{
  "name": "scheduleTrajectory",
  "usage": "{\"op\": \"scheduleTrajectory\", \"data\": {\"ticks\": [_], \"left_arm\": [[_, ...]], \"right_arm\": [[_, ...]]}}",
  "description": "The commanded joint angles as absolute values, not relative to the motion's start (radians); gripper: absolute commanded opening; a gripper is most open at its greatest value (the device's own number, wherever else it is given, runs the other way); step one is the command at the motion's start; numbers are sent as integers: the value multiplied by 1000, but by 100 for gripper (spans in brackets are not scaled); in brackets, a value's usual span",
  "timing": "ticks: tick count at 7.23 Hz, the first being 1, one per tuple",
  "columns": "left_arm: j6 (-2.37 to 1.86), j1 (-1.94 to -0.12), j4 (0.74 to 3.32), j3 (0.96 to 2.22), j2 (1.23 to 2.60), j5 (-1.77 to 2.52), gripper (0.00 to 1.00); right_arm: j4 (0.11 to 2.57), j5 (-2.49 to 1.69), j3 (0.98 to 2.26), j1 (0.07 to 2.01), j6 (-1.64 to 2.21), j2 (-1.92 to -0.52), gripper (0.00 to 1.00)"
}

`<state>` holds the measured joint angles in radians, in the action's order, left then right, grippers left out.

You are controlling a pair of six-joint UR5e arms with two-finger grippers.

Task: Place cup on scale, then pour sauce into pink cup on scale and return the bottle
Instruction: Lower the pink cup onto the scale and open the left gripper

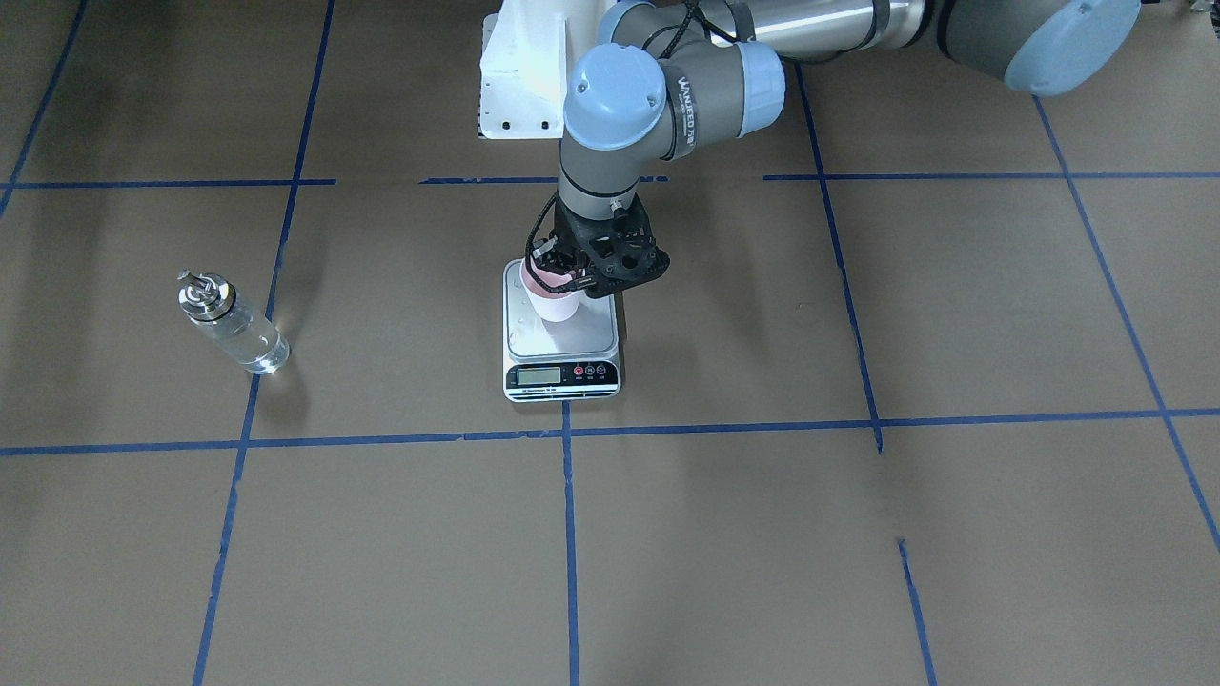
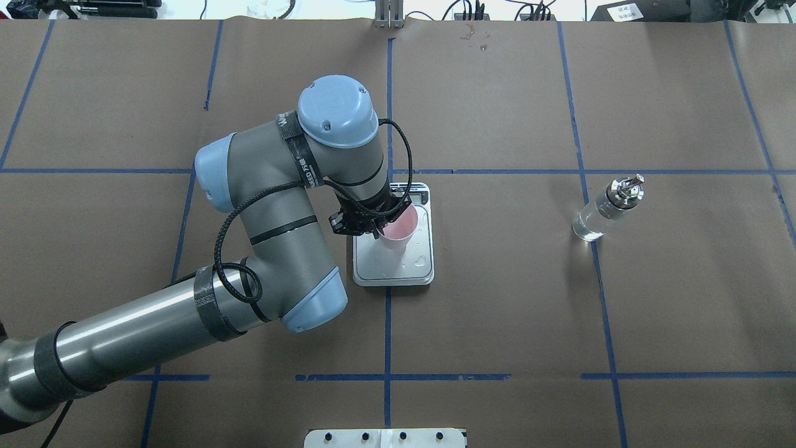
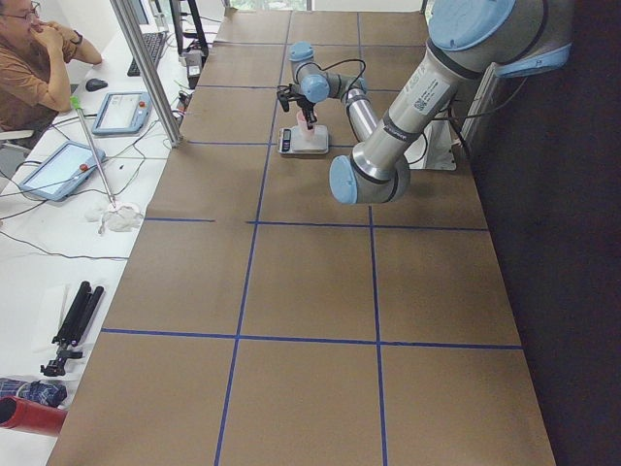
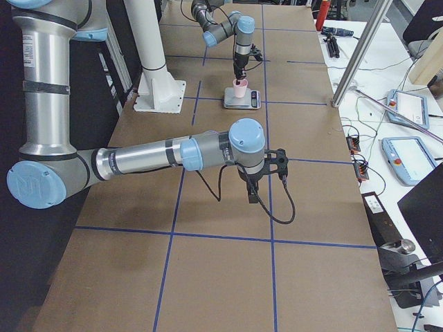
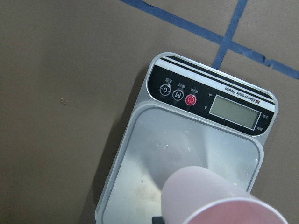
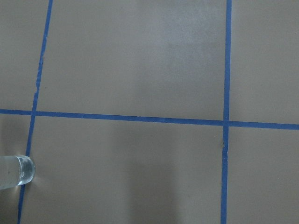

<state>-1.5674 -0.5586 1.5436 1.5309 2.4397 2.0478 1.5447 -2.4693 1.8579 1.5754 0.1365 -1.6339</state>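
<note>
The left gripper [image 1: 560, 278] pinches the cup [image 1: 555, 305] by its rim over the scale [image 1: 562, 345], platform edges free; the bottle [image 1: 232, 324] stands well apart on the brown table [image 1: 858, 534].

In my left wrist view, the scale [image 5: 154, 154] has dark lettering on the white stripe of its black front strip [image 5: 205, 91], upper middle of the frame and upside down to me: "Electronic Scale". Left of it sit round buttons marked "M" [image 5: 178, 95] and "-0-" [image 5: 164, 89], and a red button [image 5: 190, 99] with a power sign. The tiny captions above them are too fine for me to read, and I can make out no figure on the display [image 5: 233, 112]. In the front-facing view, top centre, a black strap [image 1: 688, 97] on the left arm [image 1: 734, 81] reads roughly "WANJEED".
</note>
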Motion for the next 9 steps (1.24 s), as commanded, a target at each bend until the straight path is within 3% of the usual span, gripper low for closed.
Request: {"op": "scheduleTrajectory", "data": {"ticks": [1, 2, 3, 5, 9], "left_arm": [[-1563, -558, 1555, 1531, 2434, 2048, 19], [-1563, -558, 1560, 1534, 2424, 2048, 44], [-1563, -558, 1560, 1537, 2422, 2046, 54], [-1562, -558, 1549, 1589, 2386, 2037, 100], [-1418, -580, 1363, 1930, 2287, 2045, 100]], "right_arm": [[1546, -2471, 1861, 1575, 137, -1632, 100], [1546, -2470, 1861, 1575, 137, -1632, 100], [1546, -2471, 1861, 1575, 137, -1631, 100], [1552, -2471, 1890, 1575, 165, -1628, 100], [1560, -2459, 2017, 1493, 304, -1635, 100]]}}
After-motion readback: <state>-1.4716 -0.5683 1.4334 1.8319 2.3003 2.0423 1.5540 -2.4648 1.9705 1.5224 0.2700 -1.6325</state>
